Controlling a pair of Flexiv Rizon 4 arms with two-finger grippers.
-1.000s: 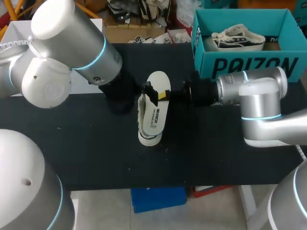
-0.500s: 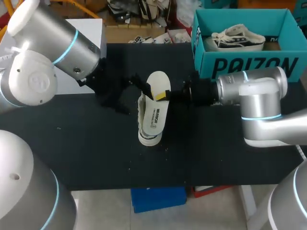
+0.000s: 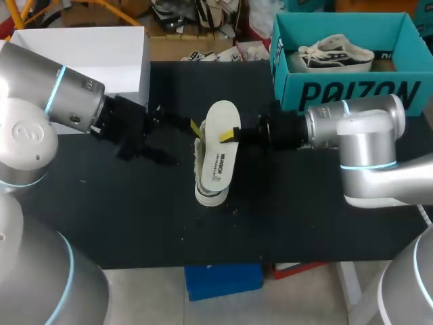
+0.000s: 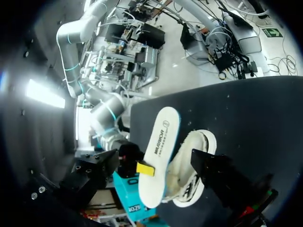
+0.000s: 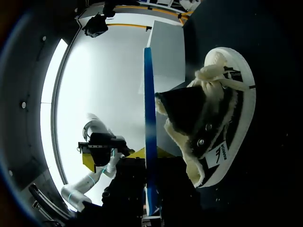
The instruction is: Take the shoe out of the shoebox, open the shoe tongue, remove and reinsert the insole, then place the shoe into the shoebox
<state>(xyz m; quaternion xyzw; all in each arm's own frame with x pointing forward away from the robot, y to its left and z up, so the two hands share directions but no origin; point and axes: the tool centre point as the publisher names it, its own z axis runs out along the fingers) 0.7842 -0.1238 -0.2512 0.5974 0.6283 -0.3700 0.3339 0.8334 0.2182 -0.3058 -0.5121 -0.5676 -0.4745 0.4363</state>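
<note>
A white insole with a blue underside is held on edge over the cream shoe at the table's middle. My right gripper is shut on the insole's edge, coming in from the right. In the right wrist view the insole stands between the fingers of my right gripper, and the shoe lies beside it. My left gripper stands open to the left of the shoe and touches nothing. The left wrist view shows the insole and shoe ahead of my left gripper.
The teal shoebox stands at the back right with a second shoe inside. A white box sits at the back left, behind my left arm. Black table surface lies in front of the shoe.
My left arm has drawn back to the left, away from the shoe and insole, with its gripper still open. The right arm and the insole have stayed put.
</note>
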